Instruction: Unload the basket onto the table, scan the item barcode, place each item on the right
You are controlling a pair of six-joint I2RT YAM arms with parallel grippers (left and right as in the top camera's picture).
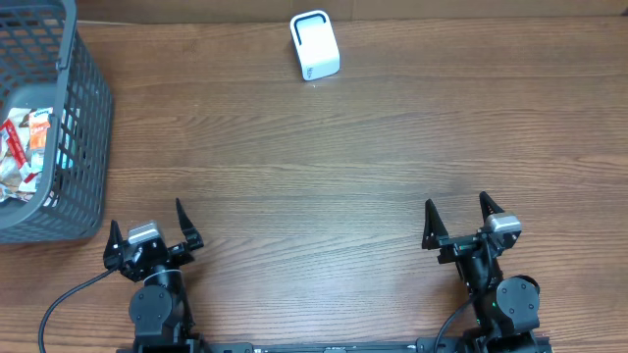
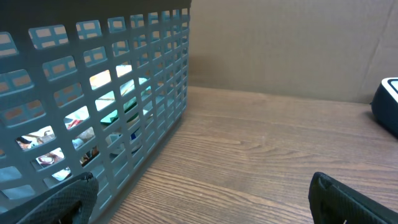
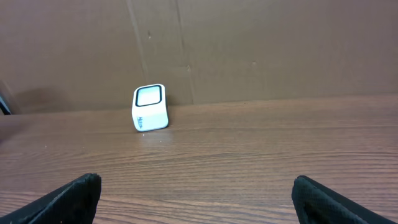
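Overhead: barcode scan not yet begun, nothing in hand

The left tool [image 1: 147, 221] and right tool [image 1: 456, 202] sit at the near edge of the brown wooden surface [image 1: 324, 186], jaws spread wide and both empty. The items to scan, crinkled snack packets [image 1: 22, 152], lie inside the grey plastic lattice basket [image 1: 93, 108] at the far left, nearest the left tool. The small white box scanner with a dark-rimmed window [image 1: 315, 45] stands at the far edge, well apart from the basket. The step in hand looks like fetching one packet. The left tool should descend over the basket rim, pinch a single packet by an edge, and lift clear of the wall. Which face carries the barcode cannot be told; it must end up facing the scanner window.
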